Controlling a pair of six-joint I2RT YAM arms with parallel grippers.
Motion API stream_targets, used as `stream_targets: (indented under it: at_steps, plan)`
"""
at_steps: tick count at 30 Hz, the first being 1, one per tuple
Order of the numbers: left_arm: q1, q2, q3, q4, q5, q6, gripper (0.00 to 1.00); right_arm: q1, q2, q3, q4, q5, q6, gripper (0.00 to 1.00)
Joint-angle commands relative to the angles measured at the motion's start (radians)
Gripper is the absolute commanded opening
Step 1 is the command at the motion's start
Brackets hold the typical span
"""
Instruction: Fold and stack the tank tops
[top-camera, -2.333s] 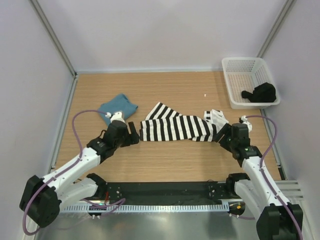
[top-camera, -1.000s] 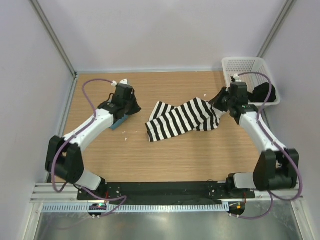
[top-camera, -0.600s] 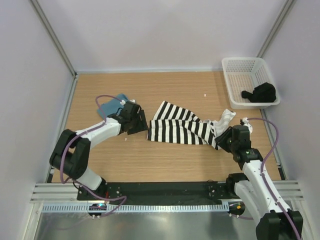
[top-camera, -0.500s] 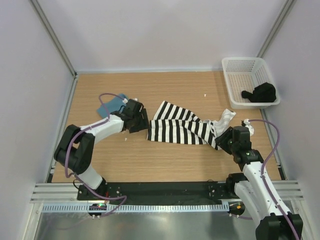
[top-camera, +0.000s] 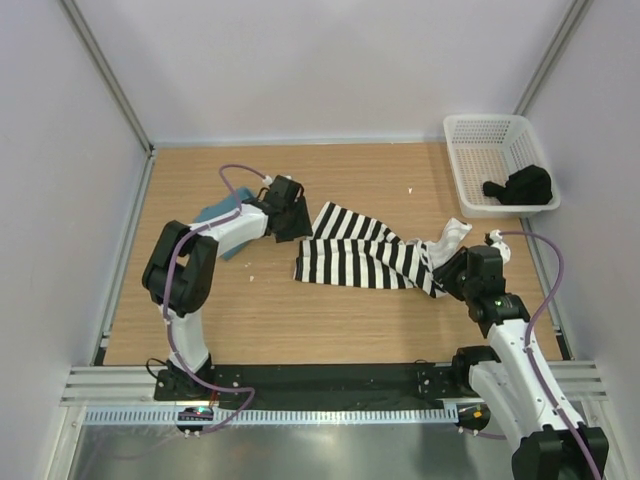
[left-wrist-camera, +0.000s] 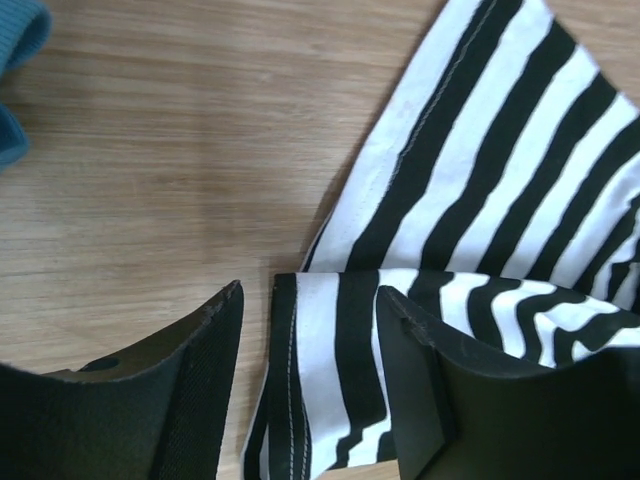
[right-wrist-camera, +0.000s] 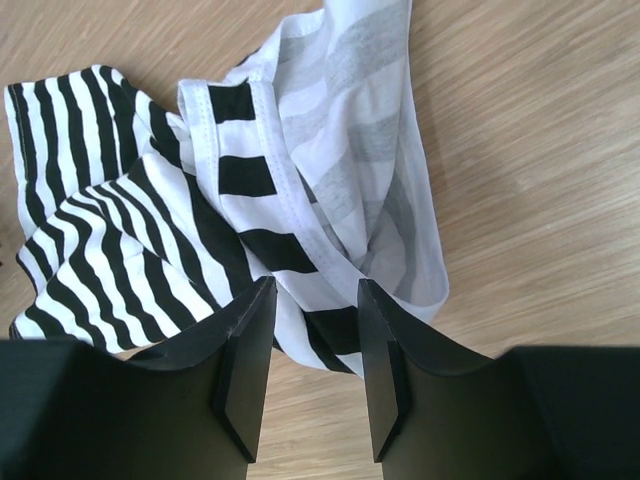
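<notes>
Straddling the striped tank top (top-camera: 355, 262), left tool (left-wrist-camera: 310, 292) and right tool (right-wrist-camera: 315, 285) parted, gripping nothing, no longer shut

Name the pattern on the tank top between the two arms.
The tank top has black-and-white stripes; left wrist view shows it best.

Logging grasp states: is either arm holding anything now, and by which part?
Nothing is held. The left gripper, fingers open, straddles a hem corner of the striped tank top; the right gripper, fingers open, straddles its bunched opposite end.
</notes>
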Motion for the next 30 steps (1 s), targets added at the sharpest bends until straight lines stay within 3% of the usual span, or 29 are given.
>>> stream_targets:
  at_steps: [1,12,16,19,21,23,25,30]
  plan:
    - [-0.004,0.024,0.042,-0.051,0.002,0.019,0.56,0.002,-0.016,0.07,0.035,0.018,-0.025,0.44]
    - [-0.021,0.066,0.06,-0.075,0.018,0.022,0.48,0.004,0.047,0.157,0.028,0.059,-0.053,0.44]
    - [-0.021,0.097,0.079,-0.078,0.018,0.02,0.41,0.002,0.055,0.16,0.033,0.059,-0.054,0.44]
    - [-0.03,0.112,0.085,-0.086,0.015,0.022,0.33,0.002,0.061,0.156,0.041,0.062,-0.054,0.44]
    - [-0.035,0.108,0.079,-0.09,-0.001,0.022,0.17,0.004,0.075,0.159,0.053,0.068,-0.057,0.45]
    - [-0.033,0.087,0.068,-0.09,-0.015,0.023,0.0,0.002,0.101,0.163,0.086,0.068,-0.065,0.49]
    - [-0.033,0.059,0.05,-0.092,-0.04,0.029,0.0,0.002,0.182,0.191,0.107,0.047,-0.085,0.58]
    - [-0.033,-0.105,-0.001,-0.077,-0.09,0.055,0.0,0.002,0.357,0.283,0.148,-0.114,-0.146,0.68]
